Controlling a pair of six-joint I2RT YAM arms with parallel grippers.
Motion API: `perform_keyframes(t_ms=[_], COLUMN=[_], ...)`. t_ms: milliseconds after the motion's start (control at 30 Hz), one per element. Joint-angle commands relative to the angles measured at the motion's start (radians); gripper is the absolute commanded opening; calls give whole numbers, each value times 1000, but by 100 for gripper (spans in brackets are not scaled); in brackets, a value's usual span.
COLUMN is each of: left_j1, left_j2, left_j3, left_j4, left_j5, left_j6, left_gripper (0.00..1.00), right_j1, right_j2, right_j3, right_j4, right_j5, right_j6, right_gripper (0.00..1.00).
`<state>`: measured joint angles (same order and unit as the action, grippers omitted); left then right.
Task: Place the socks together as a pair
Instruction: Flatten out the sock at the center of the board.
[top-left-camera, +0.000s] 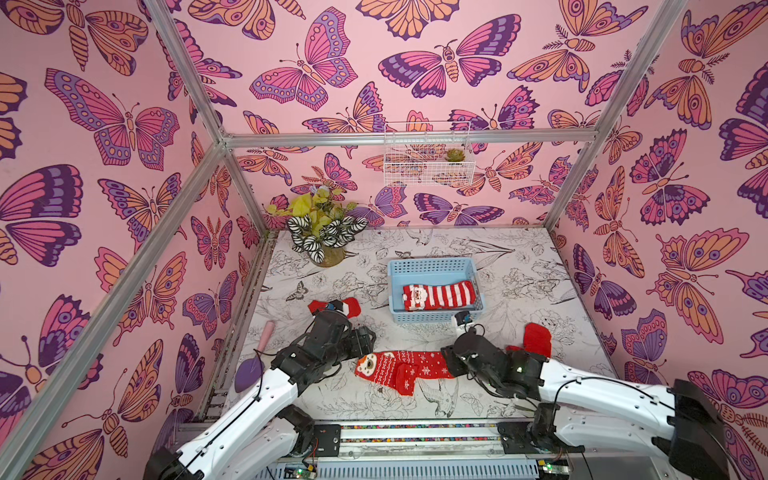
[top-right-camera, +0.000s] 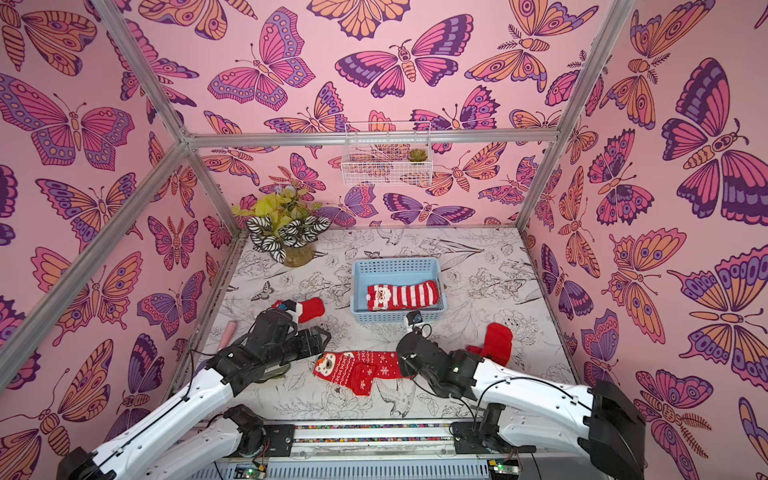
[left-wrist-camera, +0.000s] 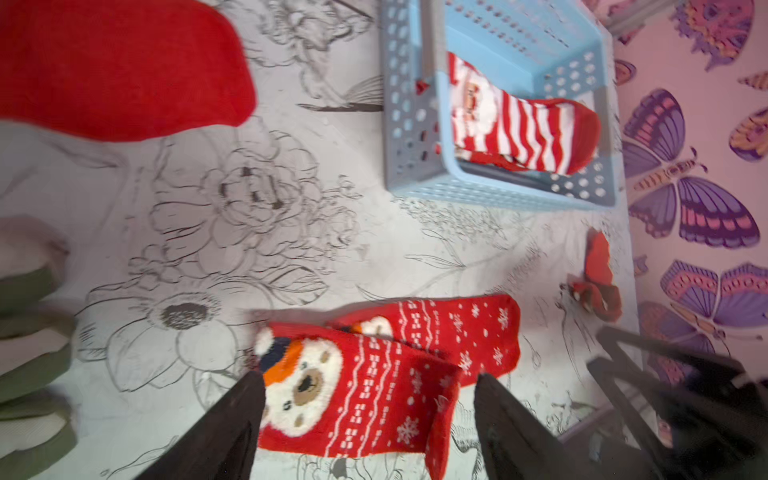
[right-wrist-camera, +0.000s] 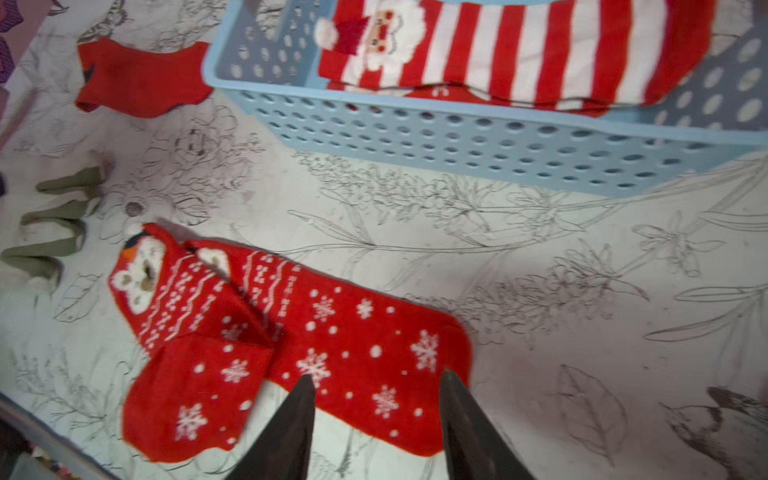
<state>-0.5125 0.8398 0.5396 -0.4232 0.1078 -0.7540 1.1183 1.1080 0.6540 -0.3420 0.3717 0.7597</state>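
Two red snowflake socks (top-left-camera: 399, 365) (top-right-camera: 357, 368) with white faces lie overlapped on the table near its front, in both top views. The upper sock (left-wrist-camera: 353, 395) is bent at the toe across the lower sock (left-wrist-camera: 457, 328). My left gripper (left-wrist-camera: 368, 386) (top-left-camera: 362, 347) is open, its fingers standing wide on either side of the face end. Over the toe end of the longer sock (right-wrist-camera: 374, 332) my right gripper (right-wrist-camera: 376, 382) (top-left-camera: 446, 357) stands open too. A striped Santa sock (top-left-camera: 438, 295) lies in the blue basket (top-left-camera: 432, 318). Plain red socks lie at the left (top-left-camera: 351, 305) and at the right (top-left-camera: 537, 338).
A cream glove with olive-green fingertips (left-wrist-camera: 33, 332) (right-wrist-camera: 54, 232) lies beside the pair, under my left arm. A vase of plants (top-left-camera: 324, 241) stands at the back left. A pink and purple tool (top-left-camera: 266, 332) lies along the table's left edge. A wire basket (top-left-camera: 428, 166) hangs on the back wall.
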Motion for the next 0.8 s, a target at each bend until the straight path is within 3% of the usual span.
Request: perform_keyframes(t_ms=[0,167,333,567,767], left_j1=[44,97,118,119,120], left_j2=[-25,-22,-50,-124,-134], left_j3=[-51,-117,-152,-179,-187], left_j4=[-24,-20,-25,-32,-32], left_j5=[-22,-19,-37,-59,-1], left_j6=[-47,-71,-102,-106,-99], left_gripper=[81,81,81,81,79], right_j1=[122,241,291,291,291], right_j2=[125,358,538,707,678], right_j3=[117,336,472,613,556], right_j4=[-79,-145,-223,-487,-624], right_j5=[94,114,149,271,295], right_j6=[150,191,240,385,480], right_gripper=[57,71,84,87,75])
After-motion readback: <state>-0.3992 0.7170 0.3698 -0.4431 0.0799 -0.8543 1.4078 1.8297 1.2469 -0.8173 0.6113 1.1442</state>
